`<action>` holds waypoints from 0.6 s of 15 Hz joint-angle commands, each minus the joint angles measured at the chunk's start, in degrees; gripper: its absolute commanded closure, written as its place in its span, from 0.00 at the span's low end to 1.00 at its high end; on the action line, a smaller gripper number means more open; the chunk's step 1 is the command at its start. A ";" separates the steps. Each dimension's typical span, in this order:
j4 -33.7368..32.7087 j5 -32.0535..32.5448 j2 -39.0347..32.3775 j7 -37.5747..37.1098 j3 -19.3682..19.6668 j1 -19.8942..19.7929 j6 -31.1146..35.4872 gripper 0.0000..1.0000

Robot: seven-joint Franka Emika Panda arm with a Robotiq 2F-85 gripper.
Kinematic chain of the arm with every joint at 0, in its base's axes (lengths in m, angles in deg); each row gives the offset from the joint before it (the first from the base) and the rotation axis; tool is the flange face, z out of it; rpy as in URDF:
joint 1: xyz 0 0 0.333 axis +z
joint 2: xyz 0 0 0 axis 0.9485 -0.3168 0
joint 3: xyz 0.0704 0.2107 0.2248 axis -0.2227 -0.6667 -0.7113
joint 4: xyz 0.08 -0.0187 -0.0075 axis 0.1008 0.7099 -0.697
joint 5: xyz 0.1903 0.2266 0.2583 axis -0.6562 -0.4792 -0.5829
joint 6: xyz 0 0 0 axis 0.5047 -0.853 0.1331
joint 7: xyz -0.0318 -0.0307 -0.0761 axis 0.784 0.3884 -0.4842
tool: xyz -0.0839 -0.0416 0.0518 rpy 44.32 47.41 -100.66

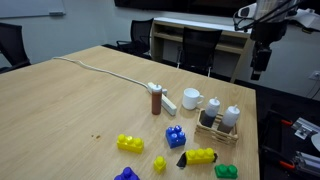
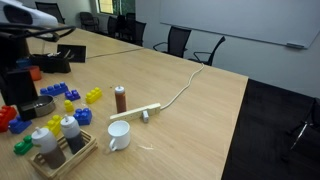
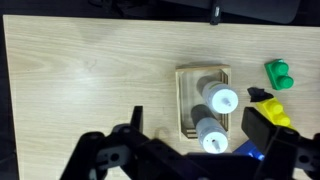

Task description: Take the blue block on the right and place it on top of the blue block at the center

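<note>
A blue block (image 1: 176,135) sits mid-table beside the wooden tray; it also shows in an exterior view (image 2: 82,115). Another blue block (image 1: 127,175) lies at the near table edge and shows in an exterior view (image 2: 55,92). My gripper (image 1: 260,55) hangs high above the table's far side, open and empty. In the wrist view the gripper (image 3: 197,115) frames the tray, and a bit of a blue block (image 3: 250,152) shows by the right finger, mostly hidden.
A wooden tray (image 1: 219,139) holds two shakers. Near it are a white mug (image 1: 192,99), a brown bottle (image 1: 156,100) and a white power strip (image 1: 160,92) with its cable. Yellow blocks (image 1: 130,143), a green block (image 1: 226,171) and a black piece (image 1: 182,159) lie scattered. Chairs stand behind the table.
</note>
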 commanded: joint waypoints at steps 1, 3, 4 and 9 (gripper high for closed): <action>-0.06 -0.12 0.01 0.09 -0.29 -0.29 -0.08 0.00; 0.14 0.52 -0.21 0.02 -0.77 -0.12 1.16 0.00; 0.29 0.80 -0.87 0.57 -1.44 0.55 2.28 0.00; 0.86 2.84 -5.45 -1.78 -7.76 4.32 12.06 0.00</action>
